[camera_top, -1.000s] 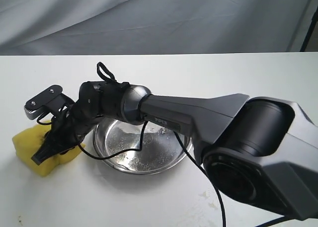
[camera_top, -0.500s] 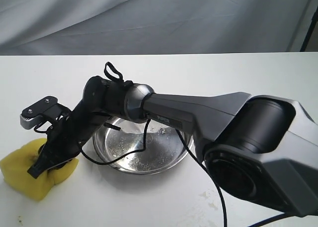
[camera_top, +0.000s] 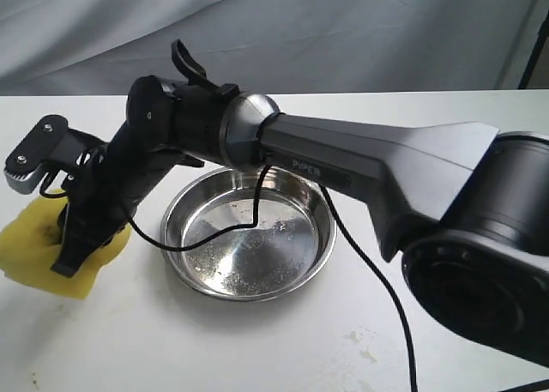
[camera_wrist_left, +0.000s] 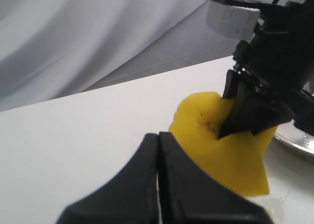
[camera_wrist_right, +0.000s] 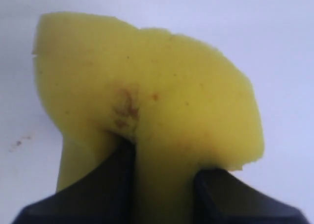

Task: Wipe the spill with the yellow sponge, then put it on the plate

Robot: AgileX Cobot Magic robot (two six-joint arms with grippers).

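White tabletop [camera_top: 257, 349] before a creased grey fabric backdrop [camera_top: 300, 32], dark pole [camera_top: 533, 57] at far right.

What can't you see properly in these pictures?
- Underside of the thick yellow foam sponge: hidden in every view by the sponge itself, so any brown puddle beneath cannot be seen.
- Round shiny steel plate: in the left wrist view, cut off by the picture's edge and partly covered by the black right gripper.
- Left gripper: blurred because it is too close in the left wrist view; outside the exterior view.
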